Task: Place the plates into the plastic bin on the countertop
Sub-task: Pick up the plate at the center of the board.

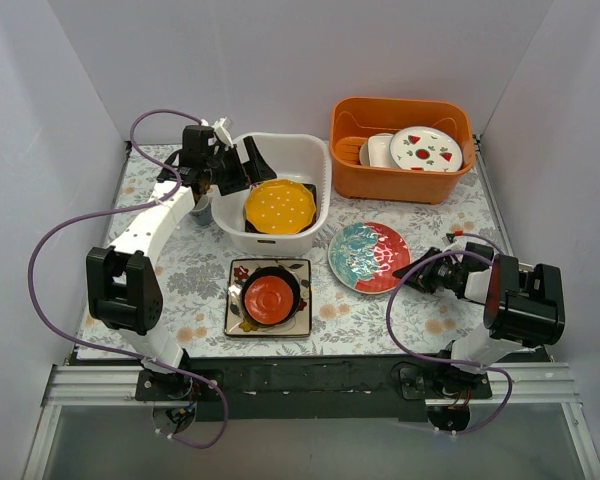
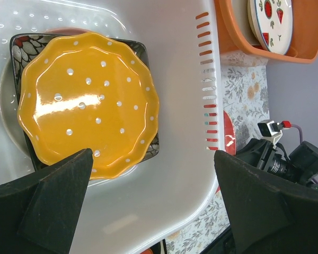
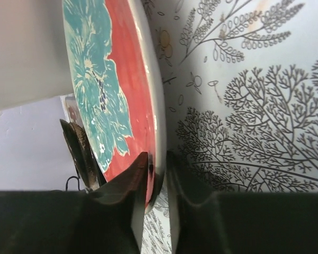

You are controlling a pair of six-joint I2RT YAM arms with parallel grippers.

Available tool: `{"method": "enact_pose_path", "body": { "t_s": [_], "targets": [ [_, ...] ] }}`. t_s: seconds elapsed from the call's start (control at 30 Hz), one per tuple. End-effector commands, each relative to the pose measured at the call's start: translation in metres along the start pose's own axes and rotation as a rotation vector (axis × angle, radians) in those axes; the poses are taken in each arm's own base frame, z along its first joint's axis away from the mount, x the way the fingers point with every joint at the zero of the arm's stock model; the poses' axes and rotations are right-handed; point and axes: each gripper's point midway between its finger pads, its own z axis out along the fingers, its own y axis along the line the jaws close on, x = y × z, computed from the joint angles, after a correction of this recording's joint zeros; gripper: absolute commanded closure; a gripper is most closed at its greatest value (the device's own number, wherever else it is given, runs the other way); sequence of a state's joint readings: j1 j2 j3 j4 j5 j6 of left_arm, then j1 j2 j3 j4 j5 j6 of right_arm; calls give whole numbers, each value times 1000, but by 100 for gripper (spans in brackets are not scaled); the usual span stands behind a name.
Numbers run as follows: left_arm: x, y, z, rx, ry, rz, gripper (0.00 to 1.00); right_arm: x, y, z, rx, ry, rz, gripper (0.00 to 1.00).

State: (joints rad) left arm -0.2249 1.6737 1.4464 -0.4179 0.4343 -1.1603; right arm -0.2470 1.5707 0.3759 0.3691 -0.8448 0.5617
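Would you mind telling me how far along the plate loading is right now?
Done: the yellow plate lies on the black square plate inside the plastic bin. In hand: the right gripper pinches the rim of the teal-and-red plate. Left: the small red plate, dark plate and white square plate, stacked on the countertop.

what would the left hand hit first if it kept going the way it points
Most likely the yellow plate in the plastic bin: the open left hand points down at its edge, though depth is unclear and it could miss.
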Motion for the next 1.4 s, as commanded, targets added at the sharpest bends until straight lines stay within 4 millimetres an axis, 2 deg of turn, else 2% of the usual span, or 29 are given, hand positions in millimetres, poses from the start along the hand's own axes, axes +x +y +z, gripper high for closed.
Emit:
{"method": "enact_pose_path", "body": {
  "t_s": [0.0, 0.1, 0.17, 0.5, 0.77, 1.07, 1.37],
  "targets": [
    [-10, -24, -21, 54, -48, 39, 2, 8, -12, 2, 37, 10, 20, 83],
    [-10, -27, -24, 59, -54, 42, 2, 8, -11, 1, 26, 10, 24, 97],
    [-11, -27, -25, 61, -55, 44, 2, 9, -8, 1, 19, 9, 20, 99],
    [-12, -38, -33, 99, -67, 57, 2, 7, 2, -3, -8, 2, 13, 99],
    [-7, -46, -35, 140, -56, 55, 2, -4, 18, -11, -16, -32, -40, 99],
    [-6, -49, -40, 154, -60, 55, 2, -13, 39, -22, -36, -65, -87, 99],
    [-3, -64, -47, 221, -48, 63, 2, -25, 66, -36, -64, -110, -144, 99]
  ]
}}
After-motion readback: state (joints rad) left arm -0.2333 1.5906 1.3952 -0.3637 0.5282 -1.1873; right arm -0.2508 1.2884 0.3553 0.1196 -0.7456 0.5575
